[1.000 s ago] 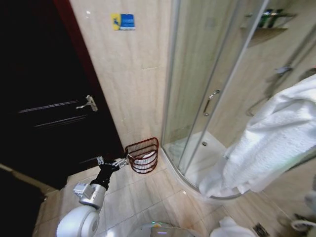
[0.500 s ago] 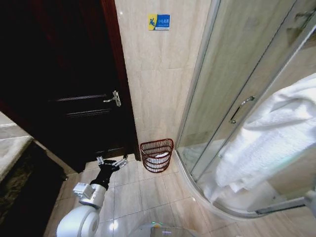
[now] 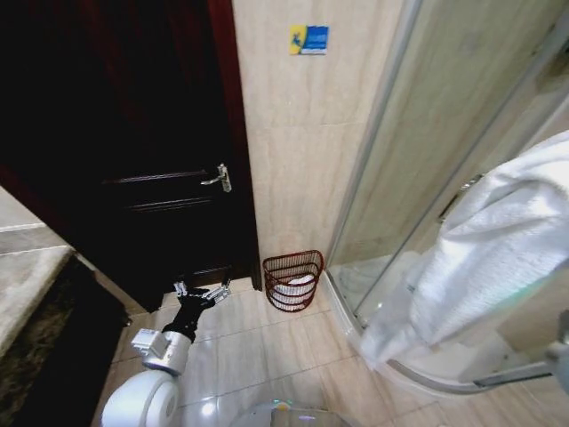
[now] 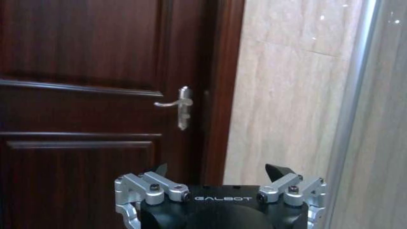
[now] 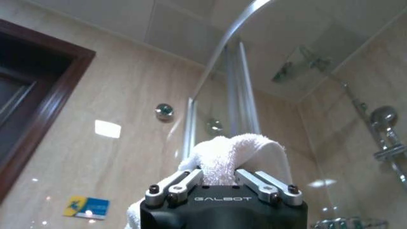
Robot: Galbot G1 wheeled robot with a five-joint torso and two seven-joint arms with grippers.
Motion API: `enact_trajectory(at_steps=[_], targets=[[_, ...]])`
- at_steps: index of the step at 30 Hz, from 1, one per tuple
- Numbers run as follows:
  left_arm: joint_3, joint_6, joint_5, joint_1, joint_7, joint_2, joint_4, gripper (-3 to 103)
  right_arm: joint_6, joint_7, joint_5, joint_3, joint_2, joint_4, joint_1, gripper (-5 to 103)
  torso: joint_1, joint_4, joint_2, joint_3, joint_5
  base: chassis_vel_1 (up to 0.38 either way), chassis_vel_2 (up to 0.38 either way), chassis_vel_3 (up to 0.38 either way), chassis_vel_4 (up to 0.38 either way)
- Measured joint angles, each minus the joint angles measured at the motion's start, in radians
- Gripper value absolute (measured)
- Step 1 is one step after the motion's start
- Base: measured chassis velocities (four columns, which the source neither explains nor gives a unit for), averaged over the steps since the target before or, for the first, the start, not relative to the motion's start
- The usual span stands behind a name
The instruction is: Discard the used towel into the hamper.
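While right tool (image 5: 219, 183) clamps white towel (image 3: 498, 249), hamper (image 3: 292, 279) well apart, left tool (image 4: 219, 172) spread empty.

camera swings left, hamper slides toward centre

the whole head view has shifted over the last second, so the camera has turned rather than the things. the dark door (image 3: 133, 178) now takes up far more of the picture, and its handle (image 3: 220, 177) sits further right than before. the blue wall sign (image 3: 308, 39) has drifted right too. the hamper (image 3: 293, 279) now appears right of its earlier place at about the same height, standing clear of the left gripper (image 3: 201, 292), which overlapped its rim a second ago. the shower enclosure (image 3: 418, 133) has slid toward the right edge, less of it showing.
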Motion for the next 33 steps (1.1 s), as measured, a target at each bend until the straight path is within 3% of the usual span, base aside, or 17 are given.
enact_trajectory(at_steps=[2, 4, 9, 16, 18, 19, 24, 33], targets=[[0.000, 0.000, 0.000, 0.000, 0.000, 0.000, 0.000, 100, 0.002, 0.000, 0.000, -0.002, 0.000, 0.001, 0.001, 9, 0.000, 0.0002, 0.000, 0.000, -0.0019, 0.147, 0.152, -0.093, -0.101], [0.000, 0.000, 0.000, 0.000, 0.000, 0.000, 0.000, 100, 0.002, 0.000, 0.000, -0.004, 0.000, 0.000, 0.001, 9, 0.000, 0.0006, 0.000, 0.000, 0.0005, 0.084, 0.045, -0.059, -0.052], [0.000, 0.000, 0.000, 0.000, 0.000, -0.001, 0.000, 100, 0.014, -0.031, -0.003, -0.084, -0.011, 0.000, 0.011, 9, -0.004, 0.0002, -0.008, -0.004, 0.0010, -0.033, -0.020, 0.035, 0.028], [0.000, 0.000, 0.000, 0.000, 0.000, 0.000, 0.000, 100, 0.015, -0.034, -0.003, -0.102, -0.018, 0.000, 0.020, 9, -0.008, -0.0003, -0.017, -0.009, 0.0004, -0.021, -0.003, 0.058, 0.055], [0.000, 0.000, 0.000, 0.000, 0.000, 0.000, 0.000, 100, 0.002, -0.027, -0.003, -0.140, -0.054, 0.000, 0.063, 9, -0.011, -0.0006, -0.022, -0.011, 0.0001, 0.070, 0.047, 0.019, 0.037], [0.000, 0.000, 0.000, 0.000, 0.000, 0.000, 0.000, 100, -0.005, -0.023, -0.003, -0.156, -0.071, 0.000, 0.085, 9, -0.011, 0.0007, -0.024, -0.012, -0.0007, 0.094, 0.057, 0.025, 0.050], [0.000, 0.000, 0.000, 0.000, 0.000, 0.000, 0.000, 100, -0.019, -0.017, 0.001, -0.186, -0.101, 0.000, 0.122, 9, -0.014, -0.0002, -0.030, -0.016, 0.0004, 0.094, 0.096, 0.065, 0.073], [0.000, 0.000, 0.000, 0.000, 0.000, 0.000, 0.000, 100, -0.047, -0.009, 0.051, -0.255, -0.225, -0.015, 0.333, 9, -0.018, 0.0007, -0.039, -0.021, -0.0005, 0.078, 0.085, 0.091, 0.087]])
